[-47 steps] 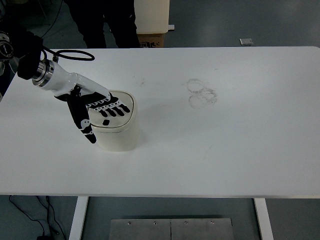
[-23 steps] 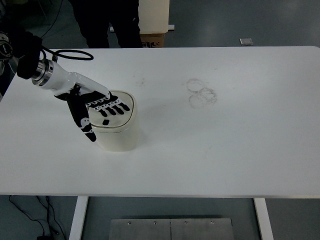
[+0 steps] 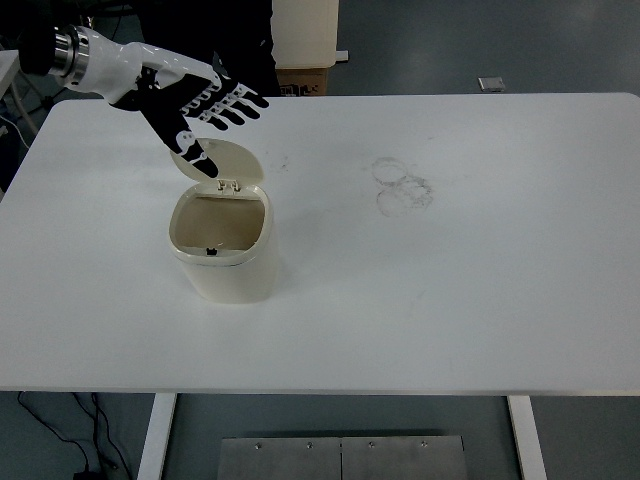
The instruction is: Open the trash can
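A cream trash can (image 3: 224, 262) stands on the white table (image 3: 450, 300), left of centre. Its lid (image 3: 226, 164) stands tipped up at the far side, and the inside of the can shows. My left hand (image 3: 205, 108), white with black fingers, hovers flat above and behind the lid with the fingers spread, holding nothing. Its arm comes in from the upper left. The right arm is out of view.
A person in dark trousers (image 3: 245, 40) stands at the far table edge, next to a cardboard box (image 3: 302, 78). Faint ring marks (image 3: 402, 186) show on the table's middle. A small grey object (image 3: 492, 84) lies on the floor beyond the table.
The left hand has lifted off the can's top and moved up and away toward the far edge. The lid, shut before, now stands open.
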